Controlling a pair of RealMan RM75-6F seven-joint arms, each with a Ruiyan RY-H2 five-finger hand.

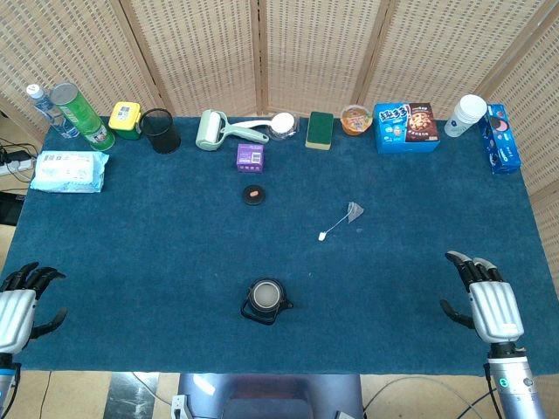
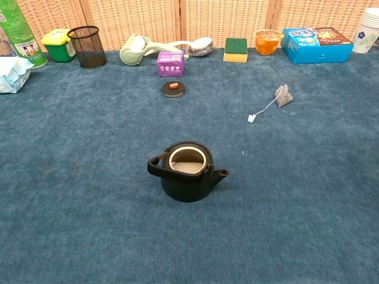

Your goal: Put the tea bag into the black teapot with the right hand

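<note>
On the blue table (image 1: 131, 236) I count one teapot (image 2: 186, 171), lid off, one lid (image 2: 173, 89) and one tea bag (image 2: 283, 96), lying well apart. My left hand (image 1: 19, 305) is cut off; my right hand (image 1: 485, 297) is empty, both with fingers apart.

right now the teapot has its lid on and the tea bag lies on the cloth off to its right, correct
Not quite. The black teapot is open: the chest view shows its empty mouth, and the lid lies apart on the cloth behind it. The tea bag does lie on the cloth to its right.
</note>
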